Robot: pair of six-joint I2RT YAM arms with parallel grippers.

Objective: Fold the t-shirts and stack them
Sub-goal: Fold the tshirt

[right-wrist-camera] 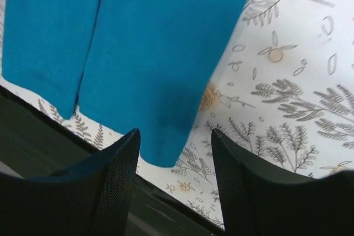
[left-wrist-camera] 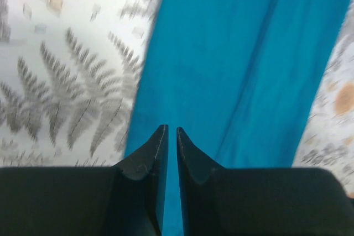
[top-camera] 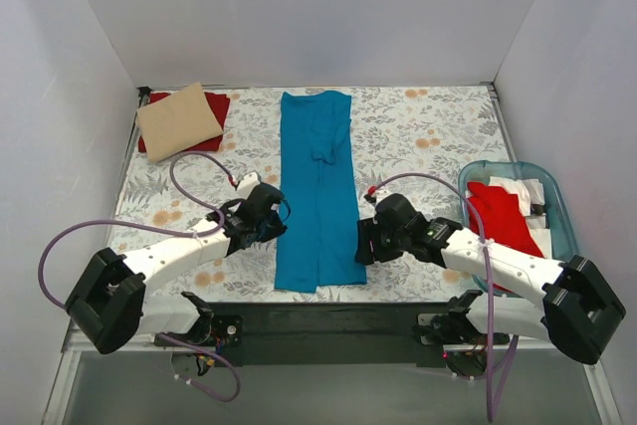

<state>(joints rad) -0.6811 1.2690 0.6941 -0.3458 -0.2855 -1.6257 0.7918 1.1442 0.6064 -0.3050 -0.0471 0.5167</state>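
Place: robot lab, boxed test cell
Walls: white panels point(top-camera: 328, 17) on three sides
Rig: arms point(top-camera: 169, 258) bolted to black rail point(top-camera: 328, 320); purple cables point(top-camera: 149, 229)
Table: floral cloth point(top-camera: 418, 136)

Floral table cloth point(top-camera: 428, 136): teal t-shirt point(top-camera: 317, 186) centre, red t-shirt point(top-camera: 217, 105) far-left, tub point(top-camera: 557, 196) right.

R pincer point(right-wrist-camera: 175, 135), jaws apart, over teal shirt point(right-wrist-camera: 155, 42) hem.
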